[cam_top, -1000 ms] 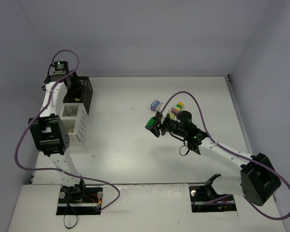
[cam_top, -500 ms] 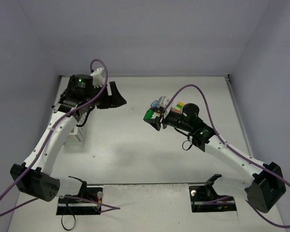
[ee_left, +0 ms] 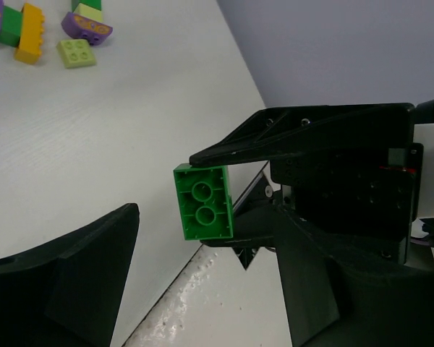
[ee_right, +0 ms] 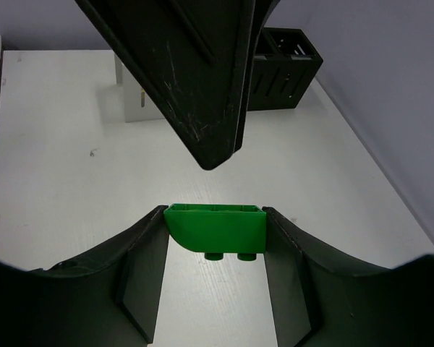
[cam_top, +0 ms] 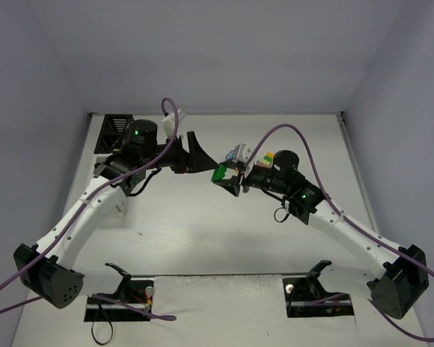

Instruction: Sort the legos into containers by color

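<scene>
My right gripper (cam_top: 228, 178) is shut on a dark green lego brick (cam_top: 219, 173) and holds it above the table's middle. The brick sits between the right gripper's pads (ee_right: 215, 228), studs down. My left gripper (cam_top: 205, 162) is open and empty, right beside that brick. In the left wrist view the brick (ee_left: 204, 202) hangs just beyond my open left fingers (ee_left: 72, 275). Loose legos lie behind: purple (ee_left: 87, 27), yellow-orange (ee_left: 30, 23) and light green (ee_left: 77, 52). The black bin (cam_top: 116, 124) stands at the far left, with a white bin (ee_right: 139, 101) next to it.
The loose brick pile (cam_top: 266, 157) lies just behind the right wrist. The left arm (cam_top: 94, 210) covers most of the white bins in the top view. Grey walls close in the back and sides. One left finger (ee_right: 195, 79) hangs over the brick.
My left arm has swung from over the bins to the table's middle, up to the right gripper. My right gripper has carried the green brick slightly left and back.
</scene>
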